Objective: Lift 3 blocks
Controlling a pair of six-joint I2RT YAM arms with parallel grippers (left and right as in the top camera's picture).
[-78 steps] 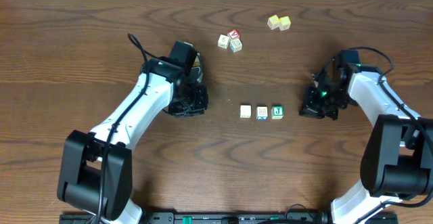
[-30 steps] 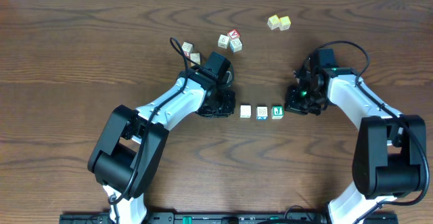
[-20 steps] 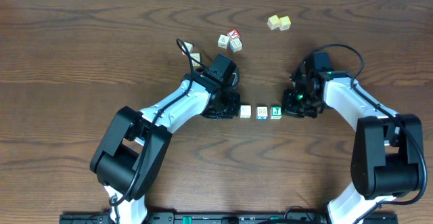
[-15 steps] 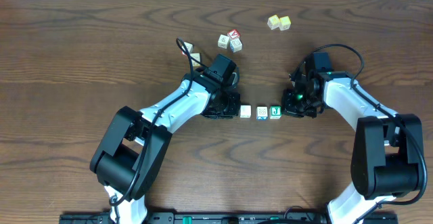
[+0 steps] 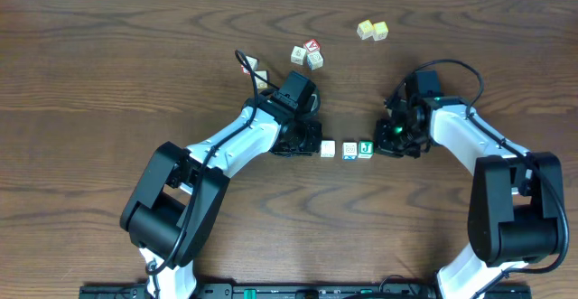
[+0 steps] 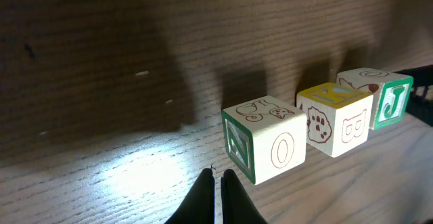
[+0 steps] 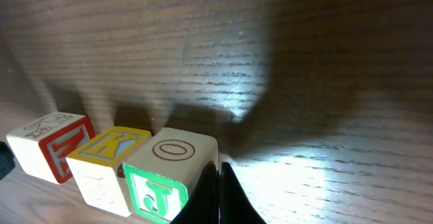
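The 3 blocks lie in a short row on the table: a whitish block (image 5: 328, 149), a whitish block with a blue mark (image 5: 349, 150) and the green "J" block (image 5: 366, 148). My left gripper (image 5: 312, 145) is shut and empty at the row's left end, its tips (image 6: 214, 174) just beside the nearest block (image 6: 264, 146). At the right end my right gripper (image 5: 383, 143) is also shut and empty. Its tips (image 7: 218, 165) rest against the side of the "J" block (image 7: 169, 176). All three blocks sit flat on the wood.
A pair of yellowish cubes (image 5: 372, 30) lies at the far back. A small cluster of cubes with a red letter (image 5: 308, 55) sits behind the left arm, and another cube (image 5: 256, 69) is partly hidden by its cable. The wooden table (image 5: 108, 82) extends on all sides.
Both shut grippers have closed in on the row's ends, the left from the left, the right from the right. The "J" block has shifted slightly left toward the middle block.
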